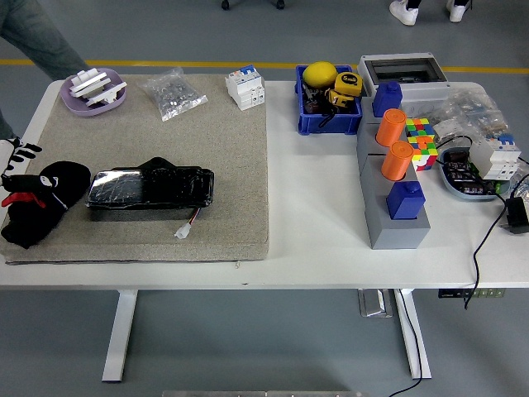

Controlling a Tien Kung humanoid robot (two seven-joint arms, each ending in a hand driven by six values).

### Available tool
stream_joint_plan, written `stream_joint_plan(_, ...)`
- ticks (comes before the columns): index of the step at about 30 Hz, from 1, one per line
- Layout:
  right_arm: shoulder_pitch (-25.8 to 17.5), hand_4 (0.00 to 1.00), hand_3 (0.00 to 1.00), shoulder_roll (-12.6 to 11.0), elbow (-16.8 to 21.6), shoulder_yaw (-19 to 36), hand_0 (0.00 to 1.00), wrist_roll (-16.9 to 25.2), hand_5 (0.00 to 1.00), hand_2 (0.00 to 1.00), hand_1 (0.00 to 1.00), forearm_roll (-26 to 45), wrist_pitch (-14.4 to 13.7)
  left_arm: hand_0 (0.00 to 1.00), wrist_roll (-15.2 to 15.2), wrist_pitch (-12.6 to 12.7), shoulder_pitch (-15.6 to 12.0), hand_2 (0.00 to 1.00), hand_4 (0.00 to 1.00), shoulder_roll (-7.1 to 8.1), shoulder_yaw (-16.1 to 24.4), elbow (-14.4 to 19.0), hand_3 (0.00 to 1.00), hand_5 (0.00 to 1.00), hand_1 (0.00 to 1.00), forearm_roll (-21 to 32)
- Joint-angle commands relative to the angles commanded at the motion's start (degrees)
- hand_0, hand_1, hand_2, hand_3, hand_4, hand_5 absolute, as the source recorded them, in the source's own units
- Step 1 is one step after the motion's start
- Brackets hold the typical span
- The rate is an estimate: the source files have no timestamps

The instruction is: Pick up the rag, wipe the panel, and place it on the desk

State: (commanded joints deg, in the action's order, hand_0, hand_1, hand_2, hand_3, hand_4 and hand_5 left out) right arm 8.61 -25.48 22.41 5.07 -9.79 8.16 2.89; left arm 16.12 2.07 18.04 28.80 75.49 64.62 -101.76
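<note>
So the left hand (18, 178) is in at the far left edge, raised a little above the black rag (43, 203), but I honestly can't tell if it has a grip yet. Rag is bunched on the mat (223, 165) directly under the hand, and the shiny black panel (150, 188) lies just to its right, untouched as far as I can see. Looks like wiping and dropping it on the bench (314, 231) are both left to do
</note>
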Motion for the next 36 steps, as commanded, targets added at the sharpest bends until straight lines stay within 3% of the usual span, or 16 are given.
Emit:
stream_joint_plan(3,0.0,0.998,0.681,0.0,-0.1,-0.1,0.768,0.0,0.521,0.711,0.69,0.1,0.0,0.724,0.9,-1.8,-0.9,0.769,0.998,0.25,2.0,3.1,0.786,0.417,0.779,2.4)
stream_joint_plan(7,0.1,0.998,0.681,0.0,0.0,-0.3,0.768,0.0,0.52,0.71,0.69,0.1,-0.1,0.708,-0.5,-2.1,-2.3,0.766,0.998,0.24,5.1,7.5,0.776,0.461,0.767,7.2)
stream_joint_plan(10,0.1,0.998,0.681,-0.1,-0.2,-1.1,0.768,0.0,0.52,0.71,0.69,0.7,-0.1,0.708,-3.6,-1.4,-2.9,0.766,0.998,0.1,6.4,11.2,0.776,0.461,0.767,10.8)
stream_joint_plan(14,0.0,0.998,0.681,-0.1,-0.2,-1.6,0.769,0.0,0.52,0.71,0.689,1.0,-0.1,0.671,-7.3,-0.1,-2.8,0.73,0.998,-0.58,6.9,13.8,0.758,0.481,0.73,16.1)
stream_joint_plan(16,-0.1,0.998,0.681,0.0,-0.2,-1.7,0.769,0.0,0.52,0.71,0.689,1.0,-0.1,0.671,-9.4,0.8,-2.4,0.73,0.998,-1.4,7.3,13.6,0.758,0.481,0.73,19.2)
stream_joint_plan(17,-0.1,0.998,0.681,0.0,-0.2,-1.7,0.769,0.0,0.519,0.71,0.689,1.0,-0.1,0.644,-10.5,1.1,-2.3,0.702,0.97,-1.79,7.5,13.4,0.682,0.435,0.7,21.2)
stream_joint_plan(22,-0.2,0.998,0.681,0.2,-0.3,-1.7,0.769,0.0,0.519,0.71,0.689,0.8,0.0,0.644,-16.0,2.6,-1.3,0.702,0.97,-5.29,9.0,10.1,0.682,0.435,0.7,29.5)
stream_joint_plan(23,-0.2,0.998,0.68,0.3,-0.3,-1.8,0.769,0.0,0.519,0.71,0.69,0.8,-0.1,0.619,-16.9,2.5,-1.3,0.646,0.897,-6.33,9.6,9.4,0.605,0.341,0.686,30.9)
stream_joint_plan(26,-0.3,0.998,0.68,0.4,-0.4,-1.9,0.769,0.0,0.519,0.71,0.69,0.8,-0.1,0.619,-19.1,2.0,-1.8,0.646,0.897,-9.64,11.0,8.2,0.605,0.341,0.686,36.3)
stream_joint_plan(29,-0.1,0.998,0.68,0.5,-0.5,-2.1,0.769,0.0,0.519,0.71,0.69,0.8,-0.1,0.619,-20.7,1.6,-2.1,0.646,0.897,-11.98,11.1,6.7,0.605,0.341,0.686,42.6)
stream_joint_plan(31,0.0,0.998,0.68,0.8,-0.6,-2.3,0.769,0.0,0.519,0.71,0.69,0.6,-0.1,0.605,-21.4,1.3,-2.1,0.629,0.888,-12.45,10.3,5.7,0.601,0.314,0.682,45.9)
stream_joint_plan(36,0.4,0.998,0.679,0.8,-0.6,-2.5,0.769,0.1,0.519,0.71,0.69,0.4,-0.1,0.603,-21.6,1.0,-2.4,0.625,0.883,-12.21,9.9,5.0,0.597,0.296,0.682,48.1)
